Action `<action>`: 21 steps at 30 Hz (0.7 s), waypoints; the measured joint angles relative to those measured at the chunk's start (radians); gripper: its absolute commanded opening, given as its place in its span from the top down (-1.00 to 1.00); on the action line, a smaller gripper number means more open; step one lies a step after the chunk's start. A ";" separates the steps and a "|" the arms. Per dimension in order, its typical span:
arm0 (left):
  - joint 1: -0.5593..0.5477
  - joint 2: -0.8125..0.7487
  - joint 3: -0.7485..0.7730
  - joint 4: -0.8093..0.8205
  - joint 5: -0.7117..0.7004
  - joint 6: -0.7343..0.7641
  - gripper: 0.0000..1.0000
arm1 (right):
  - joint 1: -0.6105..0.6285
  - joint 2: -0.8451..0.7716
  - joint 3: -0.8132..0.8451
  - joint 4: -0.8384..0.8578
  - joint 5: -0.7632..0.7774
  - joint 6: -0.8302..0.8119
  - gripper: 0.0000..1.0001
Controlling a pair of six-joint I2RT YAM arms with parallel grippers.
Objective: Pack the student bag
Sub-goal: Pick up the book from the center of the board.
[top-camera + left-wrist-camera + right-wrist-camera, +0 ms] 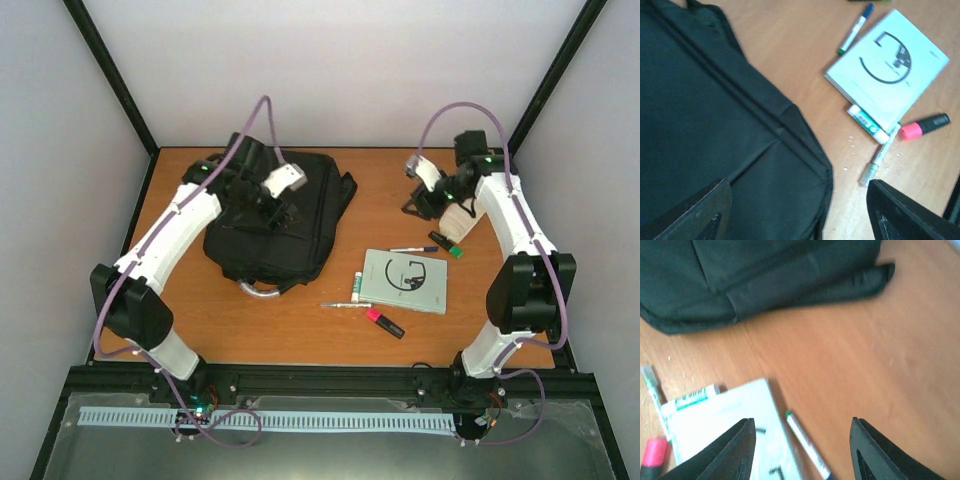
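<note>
The student bag (285, 215) is a black fabric backpack lying flat at the back left of the table, its grey loop handle (258, 290) towards the front. My left gripper (277, 213) hovers over the bag's top, open and empty; in the left wrist view its jaws stand wide apart above the bag (715, 125), near its corner. My right gripper (421, 204) is open and empty at the back right, above bare table and a white pen (807, 445). The bag's edge (760, 275) shows at the top of the right wrist view.
A pale notebook (405, 280) lies right of the bag. Around it lie a white pen (413, 249), a green highlighter (447, 243), a glue stick (357, 288), a thin pen (345, 304) and a pink highlighter (385, 322). White walls enclose the table.
</note>
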 measured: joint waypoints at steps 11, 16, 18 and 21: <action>-0.276 0.097 -0.083 0.050 -0.022 -0.014 -0.55 | -0.099 -0.008 -0.335 -0.061 0.072 -0.088 -0.20; -0.298 0.173 -0.083 0.092 -0.002 -0.059 -0.59 | -0.100 0.042 -0.335 -0.045 0.100 -0.090 -0.23; -0.298 0.219 -0.080 0.112 0.008 -0.091 -0.58 | -0.100 0.060 -0.335 -0.045 0.115 -0.093 -0.22; -0.298 0.298 -0.062 0.131 0.024 -0.129 -0.57 | -0.100 0.074 -0.340 -0.037 0.139 -0.095 -0.19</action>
